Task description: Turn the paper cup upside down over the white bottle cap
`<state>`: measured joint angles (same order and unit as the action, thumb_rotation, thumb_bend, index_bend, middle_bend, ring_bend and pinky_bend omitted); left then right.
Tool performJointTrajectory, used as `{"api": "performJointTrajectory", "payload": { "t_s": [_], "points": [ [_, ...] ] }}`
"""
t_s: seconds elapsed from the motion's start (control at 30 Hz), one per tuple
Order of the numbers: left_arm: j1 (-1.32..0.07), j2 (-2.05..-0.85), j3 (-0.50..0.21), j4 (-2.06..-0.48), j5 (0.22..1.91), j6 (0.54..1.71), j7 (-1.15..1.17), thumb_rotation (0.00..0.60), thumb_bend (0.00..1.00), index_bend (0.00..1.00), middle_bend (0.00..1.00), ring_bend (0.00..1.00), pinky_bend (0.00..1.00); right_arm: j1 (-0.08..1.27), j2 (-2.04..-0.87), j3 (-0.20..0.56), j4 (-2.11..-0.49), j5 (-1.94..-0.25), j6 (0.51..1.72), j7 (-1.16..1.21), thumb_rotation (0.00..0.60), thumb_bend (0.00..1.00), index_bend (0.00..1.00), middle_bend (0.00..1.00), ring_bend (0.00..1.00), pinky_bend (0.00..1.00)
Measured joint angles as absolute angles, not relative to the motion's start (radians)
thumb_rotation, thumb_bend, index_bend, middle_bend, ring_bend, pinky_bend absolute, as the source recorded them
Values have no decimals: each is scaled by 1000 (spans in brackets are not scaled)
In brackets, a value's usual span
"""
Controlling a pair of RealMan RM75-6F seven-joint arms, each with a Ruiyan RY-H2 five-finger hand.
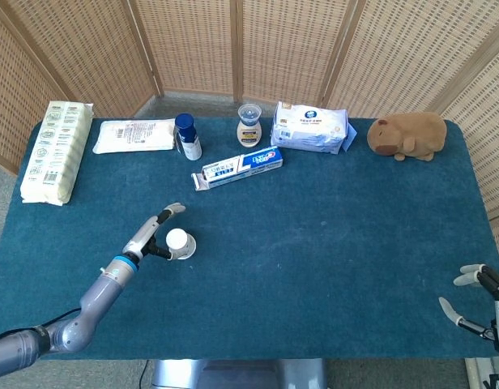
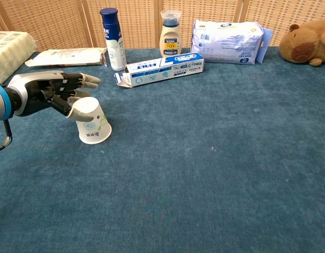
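**One paper cup, mouth down and upright, at the left hand**

One paper cup [image 2: 92,123] sits on the blue bench [image 1: 330,243], mouth down and base up, standing flat on its rim. In the chest view the hand's fingers [image 2: 84,80] are stretched out toward the cup; the lower ones touch its upper wall near the base, while the top one reaches past it above. The fingers are apart rather than wrapped around the cup, and whether any grip remains cannot be told. From the head view the cup [image 1: 179,243] shows as a white disc just beside the left hand [image 1: 156,232]. The white bottle cap does not show in either view.

The right hand [image 1: 476,296] appears at the lower right edge of the head view only, fingers spread and holding nothing, well apart from the cup.

Along the far edge of the bench lie seven other things, one of each: a long pale packet [image 1: 55,150] at the far left, a flat white pouch [image 1: 134,135], a blue-capped bottle [image 1: 186,136], a small beige bottle [image 1: 249,126], a toothpaste box [image 1: 237,168] lying in front of the bottles, a pack of wipes [image 1: 311,127], and a brown plush animal [image 1: 407,135] at the right.
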<state>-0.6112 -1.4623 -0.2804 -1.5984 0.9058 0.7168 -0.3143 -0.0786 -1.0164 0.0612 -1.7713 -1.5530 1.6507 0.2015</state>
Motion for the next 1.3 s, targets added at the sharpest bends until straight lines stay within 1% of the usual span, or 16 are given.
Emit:
{"api": "performJointTrajectory", "payload": {
  "t_s": [0.13, 0.23, 0.43, 0.67, 0.87, 1.13, 1.3],
  "points": [
    [-610, -1438, -274, -1623, 906, 723, -302, 600, 206, 4, 0, 0, 0, -80, -1014, 62, -1774, -1557, 1655, 204, 424, 296, 482, 376, 444, 374],
    [-596, -1406, -274, -1660, 935, 756, -294, 600, 205, 4, 0, 0, 0, -76, -1015, 61, -1774, -1558, 1647, 202, 425, 296, 482, 376, 444, 374],
    [-539, -1272, -245, -1803, 1049, 869, -226, 600, 204, 4, 0, 0, 0, -58, -1019, 64, -1773, -1559, 1625, 181, 426, 296, 482, 376, 443, 372],
    [-438, -1111, -155, -1954, 1185, 1027, -87, 600, 206, 5, 0, 0, 0, -38, -1020, 62, -1776, -1560, 1588, 151, 422, 296, 482, 376, 438, 369],
    [-338, -989, -65, -2046, 1297, 1129, -51, 600, 208, 4, 0, 0, 0, -23, -1029, 52, -1776, -1569, 1562, 113, 426, 296, 482, 376, 436, 369],
    [-232, -907, 31, -2086, 1428, 1228, -45, 600, 207, 4, 0, 0, 0, -8, -1054, 42, -1774, -1592, 1547, 56, 425, 296, 482, 376, 436, 369],
    [-139, -896, 79, -2076, 1530, 1364, -38, 600, 207, 3, 0, 0, 0, 2, -1075, 43, -1763, -1601, 1545, 58, 424, 296, 481, 376, 437, 369]
  ]
}}
